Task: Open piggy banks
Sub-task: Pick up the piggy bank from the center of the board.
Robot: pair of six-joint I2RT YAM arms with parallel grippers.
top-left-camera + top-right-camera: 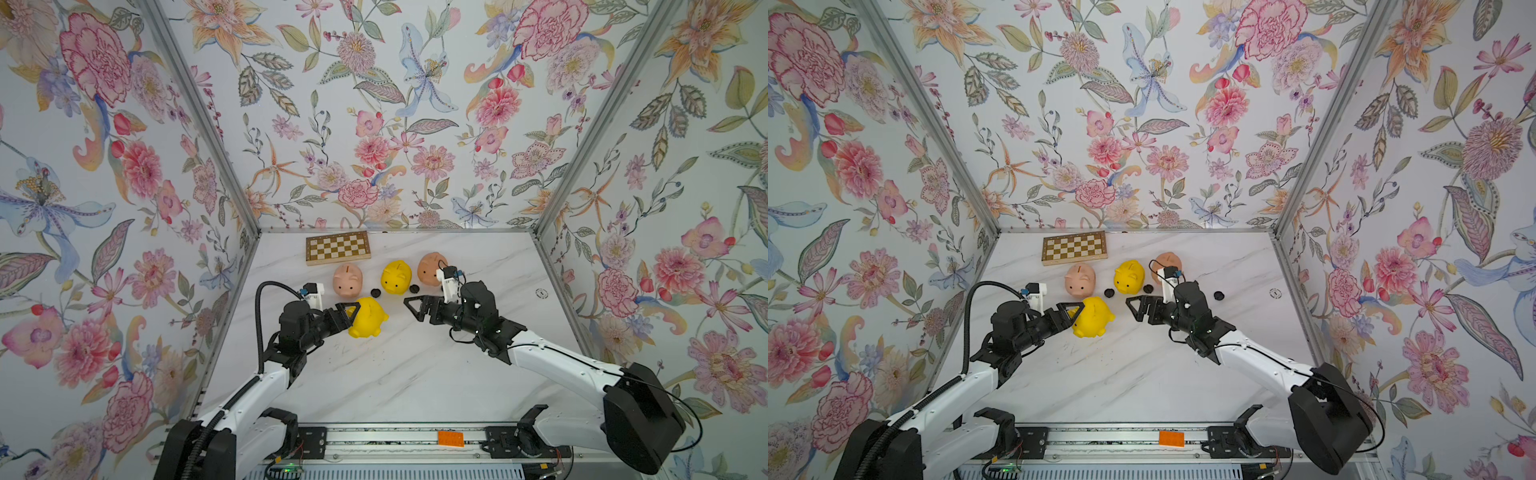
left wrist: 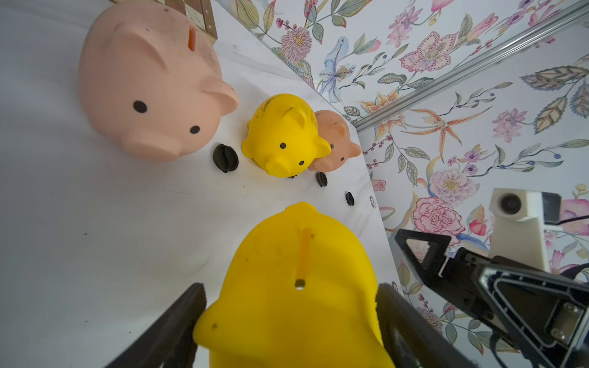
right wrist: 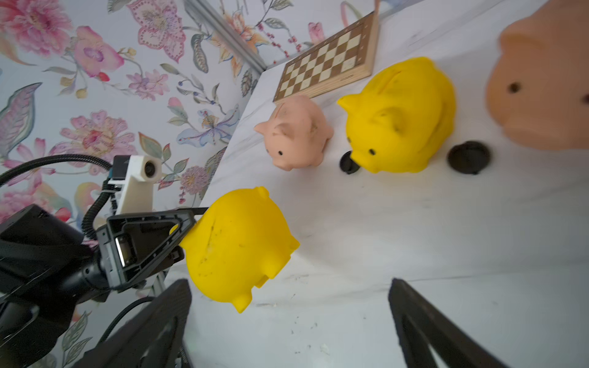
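Near yellow pig [image 1: 368, 318] is held tipped over in the air, left claw [image 2: 290, 288] clamping its head end. Right claw [image 1: 410, 308] is hanging spread and empty just right of it. Four black plugs [image 1: 1109, 293] are lying loose beside the far pigs [image 1: 396, 276], so all four pigs look opened, this one too.

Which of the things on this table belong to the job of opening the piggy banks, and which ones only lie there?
Part of the job: held yellow piggy bank, gripped by the left gripper; standing yellow piggy bank; pale pink piggy bank; peach piggy bank; four loose black plugs.
Only lying there: chessboard; orange block on the front rail.
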